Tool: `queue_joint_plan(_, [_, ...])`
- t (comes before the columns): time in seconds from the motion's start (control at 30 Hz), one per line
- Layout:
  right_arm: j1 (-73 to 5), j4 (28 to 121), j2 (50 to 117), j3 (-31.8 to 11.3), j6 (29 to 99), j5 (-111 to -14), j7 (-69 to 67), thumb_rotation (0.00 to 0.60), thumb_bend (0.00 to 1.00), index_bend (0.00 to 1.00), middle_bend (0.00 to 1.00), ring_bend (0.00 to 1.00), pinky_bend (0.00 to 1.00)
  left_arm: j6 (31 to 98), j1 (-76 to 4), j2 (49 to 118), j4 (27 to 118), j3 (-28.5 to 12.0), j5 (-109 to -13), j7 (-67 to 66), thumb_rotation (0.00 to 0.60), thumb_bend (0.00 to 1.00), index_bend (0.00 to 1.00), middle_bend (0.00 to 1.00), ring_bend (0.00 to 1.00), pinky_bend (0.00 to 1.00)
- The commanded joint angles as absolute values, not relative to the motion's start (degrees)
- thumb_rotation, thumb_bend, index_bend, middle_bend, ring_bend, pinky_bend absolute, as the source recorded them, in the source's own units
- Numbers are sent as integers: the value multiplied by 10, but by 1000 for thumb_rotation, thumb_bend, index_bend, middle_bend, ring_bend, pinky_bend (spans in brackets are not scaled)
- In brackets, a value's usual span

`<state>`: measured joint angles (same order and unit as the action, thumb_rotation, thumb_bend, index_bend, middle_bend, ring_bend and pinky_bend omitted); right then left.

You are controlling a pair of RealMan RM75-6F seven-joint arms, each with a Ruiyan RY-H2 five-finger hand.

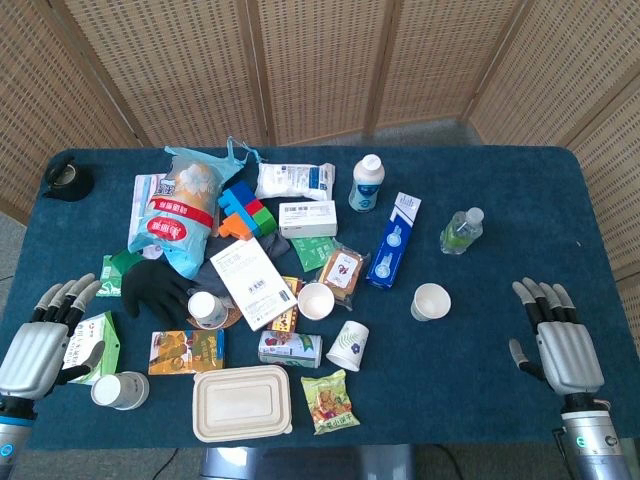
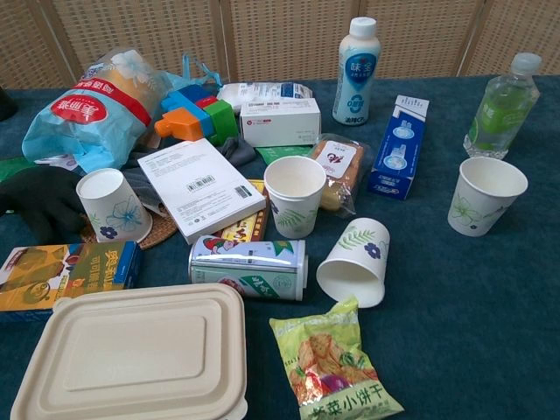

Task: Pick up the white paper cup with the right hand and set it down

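Observation:
Several white paper cups stand among the clutter. One upright cup (image 1: 431, 301) (image 2: 486, 194) stands apart on the right, nearest my right hand (image 1: 560, 345), which hovers open, palm down, near the table's front right edge, about a hand's length from it. Another upright cup (image 1: 316, 300) (image 2: 294, 194) is in the middle, and a tipped cup (image 1: 347, 345) (image 2: 354, 261) lies in front of it. A further cup (image 1: 205, 309) (image 2: 111, 206) stands left of centre. My left hand (image 1: 40, 340) hovers open at the front left. Neither hand appears in the chest view.
A water bottle (image 1: 461, 231) and a blue box (image 1: 394, 240) stand behind the right cup. A beige lunch box (image 1: 243, 402), a snack bag (image 1: 329, 400) and a can (image 1: 290, 348) lie at the front centre. A black glove (image 1: 155, 288) and a large bag (image 1: 180, 210) are on the left.

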<state>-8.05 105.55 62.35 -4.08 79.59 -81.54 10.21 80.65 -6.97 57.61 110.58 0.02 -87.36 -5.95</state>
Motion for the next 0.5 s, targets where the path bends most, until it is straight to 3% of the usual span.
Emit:
queue_joint_plan(0.03, [-82,1057,624,-41,793,-813,105,600,450,0,0,0,0,805,-71,577,1105,0,-873,-59,600,449,10,64,0,0])
queue_joint_plan(0.5, [-93,1061,623,-37,783,-841,95,600,448,0,0,0,0,820,-67,560,1116,3,-893,-53,600,449,0,63,0,0])
